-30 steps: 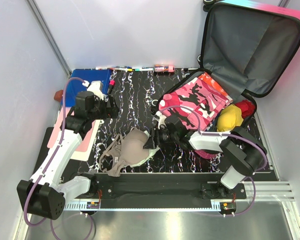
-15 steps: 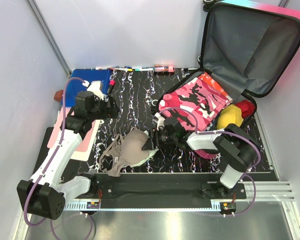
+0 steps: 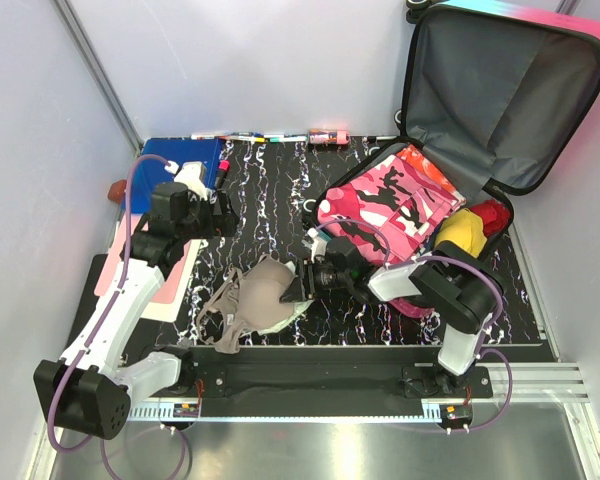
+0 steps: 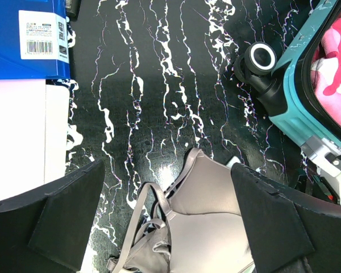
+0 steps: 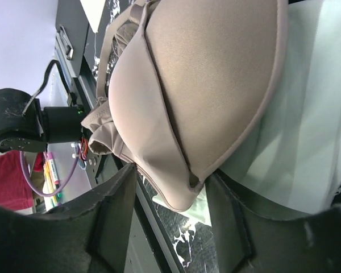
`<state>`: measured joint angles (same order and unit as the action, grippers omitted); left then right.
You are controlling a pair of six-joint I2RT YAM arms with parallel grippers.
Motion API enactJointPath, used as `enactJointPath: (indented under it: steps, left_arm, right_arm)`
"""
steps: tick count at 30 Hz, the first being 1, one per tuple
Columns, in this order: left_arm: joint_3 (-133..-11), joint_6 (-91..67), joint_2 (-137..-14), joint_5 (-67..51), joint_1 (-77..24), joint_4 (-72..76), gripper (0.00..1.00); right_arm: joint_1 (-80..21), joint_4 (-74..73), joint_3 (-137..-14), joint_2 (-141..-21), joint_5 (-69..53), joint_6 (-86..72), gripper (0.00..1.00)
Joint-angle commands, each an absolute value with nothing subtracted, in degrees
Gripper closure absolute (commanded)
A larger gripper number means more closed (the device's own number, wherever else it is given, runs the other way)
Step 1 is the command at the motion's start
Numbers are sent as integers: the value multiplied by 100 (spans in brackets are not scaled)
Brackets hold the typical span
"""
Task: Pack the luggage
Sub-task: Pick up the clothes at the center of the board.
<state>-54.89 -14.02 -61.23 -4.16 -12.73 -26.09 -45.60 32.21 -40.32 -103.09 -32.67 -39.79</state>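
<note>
leftmost, the left pincer (image 4: 166, 166) hangs released and empty above the black marbled tabletop (image 3: 270, 190). the crumpled beige padded bra (image 3: 255, 305) lies near it, toward the arm bases. the right pincer (image 3: 300, 287) is nearer, jaws parted astride the bra's right cup edge, not clenched. the open pink-to-teal hard-shell luggage (image 3: 500, 90) sits rightward and beyond that pincer, so the carry likely suits the right arm.

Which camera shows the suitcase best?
The top view: nearly the whole suitcase lies open, lid up, clothes inside. The left wrist view catches only a wheel and teal corner; the right wrist view shows none.
</note>
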Motion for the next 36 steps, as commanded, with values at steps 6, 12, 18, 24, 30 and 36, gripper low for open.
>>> enactJointPath:
  steps: [6, 12, 18, 24, 30, 36]
  left_arm:
    - [-5546, -1441, -6108, -536, -1292, -2426, 1]
    - [-5546, -1441, -6100, -519, -1292, -2417, 1]
    - [-5537, -1424, -6073, -484, -1292, -2417, 1]
    - [-5537, -1415, -6012, -457, -1292, -2417, 1]
    - [-5546, -1415, -5968, -457, -1292, -2426, 1]
    - [-5546, -1415, -5933, -457, -1292, -2426, 1]
  right_arm:
    - [-4632, 3815, -3973, -10275, -3410, -4034, 69]
    - [-4632, 3902, -4025, -10152, -3533, -4113, 92]
    - [-4632, 3815, -4376, -9862, -3744, -4149, 100]
    - [-4632, 3507, -4912, -9519, -3823, -4210, 100]
    - [-4614, 2788, -5607, -9159, -3709, -3807, 100]
    - [-4369, 2137, -6073, -8737, -3586, -3314, 100]
